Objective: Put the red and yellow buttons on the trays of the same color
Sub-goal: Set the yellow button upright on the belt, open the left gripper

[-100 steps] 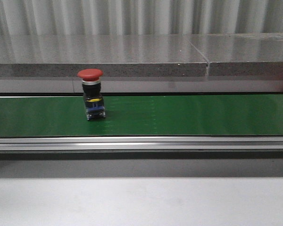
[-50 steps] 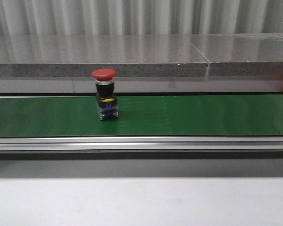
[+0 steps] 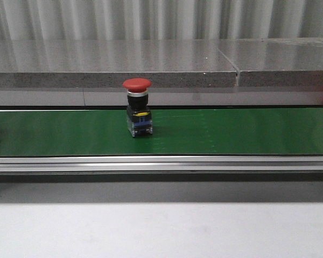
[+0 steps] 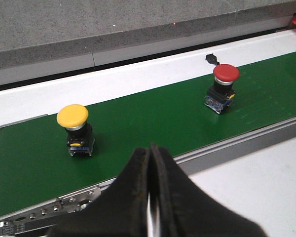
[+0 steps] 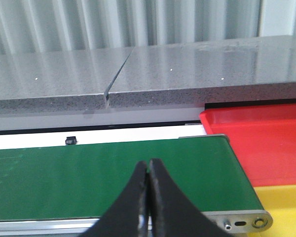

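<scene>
**Two buttons on belt, both grippers closed and empty**

Far left on green belt: yellow button, domed glossy cap on black boxy base, upright. Mid-belt: red button, same mushroom shape, upright. Left gripper pinched together, holding nothing. Right gripper likewise, near belt end. Beyond it: red tray, yellow tray (smooth plastic, both w/o buttons). Risks: tall narrow body tipping if cap clipped; late grab on matte belt meaning missed pick.

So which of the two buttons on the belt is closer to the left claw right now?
The yellow button is closer to the left claw. It has a yellow mushroom cap, while the red button stands farther along the green belt.
</scene>
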